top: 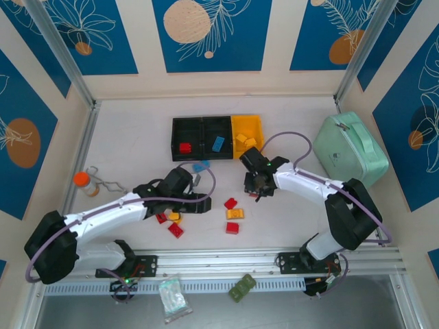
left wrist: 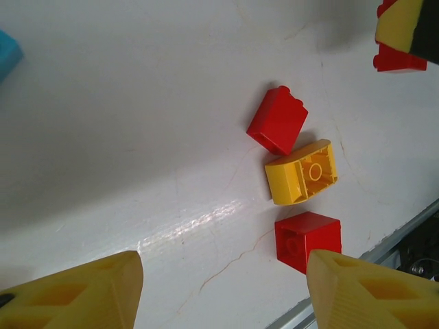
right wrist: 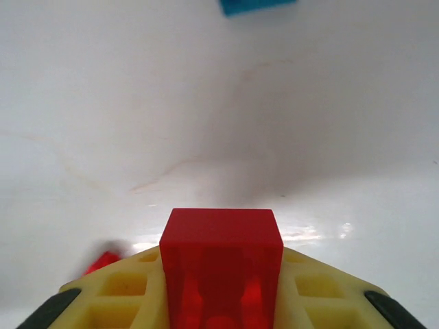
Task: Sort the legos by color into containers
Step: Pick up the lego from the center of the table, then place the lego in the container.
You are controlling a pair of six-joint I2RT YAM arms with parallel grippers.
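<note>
From above, the right gripper (top: 257, 185) sits over the middle of the table, just short of the row of bins (top: 203, 156) by the back wall. The left black bin holds a red piece, the middle one a blue, and the yellow one yellow pieces. The left gripper (top: 200, 200) hangs low beside the loose bricks (top: 233, 214) near the front edge, probably lined up for a pick of its own. The green case (top: 350, 151) stands well off to the right, so the way to the bins looks open.

On the left wrist camera, the fingers (left wrist: 89, 295) stand partly apart with nothing between them. A yellow brick (left wrist: 302, 171) lies between two red ones, almost touching them, and the front rail (left wrist: 384, 253) close by leaves little room on that side.

On the right wrist camera, the jaws are closed tight on a red brick (right wrist: 221, 240), gripped by its sides and seemingly clear of the bare table. I judge it is bound for the left black bin
</note>
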